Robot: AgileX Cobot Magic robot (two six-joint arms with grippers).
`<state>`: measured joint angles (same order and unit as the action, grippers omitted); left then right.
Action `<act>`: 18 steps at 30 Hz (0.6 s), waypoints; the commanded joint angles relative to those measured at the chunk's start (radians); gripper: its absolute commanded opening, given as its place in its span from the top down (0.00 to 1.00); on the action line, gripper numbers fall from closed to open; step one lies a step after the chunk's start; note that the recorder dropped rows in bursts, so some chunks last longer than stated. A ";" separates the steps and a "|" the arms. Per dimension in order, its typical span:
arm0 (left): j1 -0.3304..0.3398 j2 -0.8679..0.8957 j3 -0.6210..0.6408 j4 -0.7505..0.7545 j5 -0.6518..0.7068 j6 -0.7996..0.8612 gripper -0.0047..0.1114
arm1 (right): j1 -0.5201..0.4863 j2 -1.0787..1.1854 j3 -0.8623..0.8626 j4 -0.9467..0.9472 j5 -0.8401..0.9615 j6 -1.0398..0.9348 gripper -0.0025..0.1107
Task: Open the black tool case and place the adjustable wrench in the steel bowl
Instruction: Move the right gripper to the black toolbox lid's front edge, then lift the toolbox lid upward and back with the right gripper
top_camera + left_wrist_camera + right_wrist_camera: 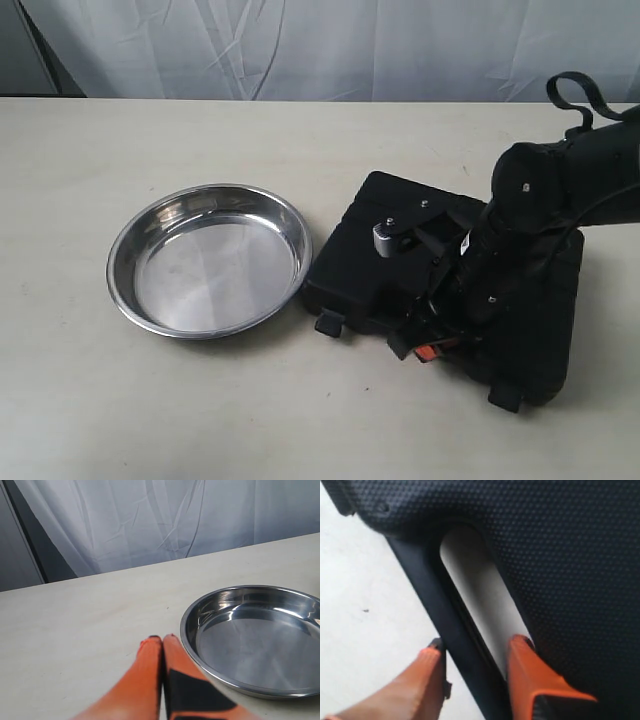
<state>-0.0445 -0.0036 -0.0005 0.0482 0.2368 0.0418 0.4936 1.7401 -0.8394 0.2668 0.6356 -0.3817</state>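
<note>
The black tool case (350, 260) lies shut on the table, right of the steel bowl (210, 258). My right arm reaches over it. My right gripper (476, 647) stands open astride the case's handle bar (420, 575): one orange finger (527, 667) is inside the handle cut-out, the other finger (422, 675) is outside the bar, over the table. My left gripper (162, 639) is shut and empty, its tips well above the table. The bowl is empty. The adjustable wrench is hidden.
Two latches (328, 322) (505, 400) stick out from the case's near edge. A white curtain (320, 45) hangs behind the table's far edge. Bare tabletop (150, 400) surrounds the bowl.
</note>
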 commanded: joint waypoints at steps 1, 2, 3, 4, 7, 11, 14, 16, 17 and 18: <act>0.002 0.004 0.001 0.000 0.002 -0.004 0.96 | -0.002 -0.004 -0.005 -0.029 -0.017 -0.002 0.92; 0.002 0.004 0.001 0.000 0.002 -0.004 0.96 | -0.002 -0.004 -0.005 -0.029 -0.013 -0.002 0.98; 0.002 0.004 0.001 0.000 0.002 -0.004 0.96 | -0.002 -0.006 -0.005 -0.014 -0.006 -0.002 0.98; 0.002 0.004 0.001 0.000 0.002 -0.004 0.96 | -0.002 -0.013 -0.005 -0.006 0.005 -0.004 0.99; 0.002 0.004 0.001 0.000 0.002 -0.004 0.96 | -0.002 -0.060 -0.005 0.011 0.017 -0.004 0.99; 0.002 0.004 0.001 0.000 0.002 -0.004 0.96 | -0.002 -0.127 -0.005 0.024 0.039 -0.004 0.99; 0.002 0.004 0.001 0.000 0.002 -0.004 0.96 | -0.002 -0.169 -0.005 0.033 0.068 -0.004 0.99; 0.002 0.004 0.001 0.000 0.002 -0.004 0.96 | -0.002 -0.205 -0.005 0.033 0.075 -0.004 0.99; 0.002 0.004 0.001 0.000 0.002 -0.004 0.96 | -0.002 -0.228 -0.005 0.033 0.077 -0.002 0.99; 0.002 0.004 0.001 0.000 0.002 -0.004 0.96 | -0.004 -0.254 -0.005 0.033 0.077 0.002 0.99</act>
<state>-0.0445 -0.0036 -0.0005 0.0482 0.2368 0.0418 0.4982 1.5517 -0.8399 0.2836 0.6912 -0.4007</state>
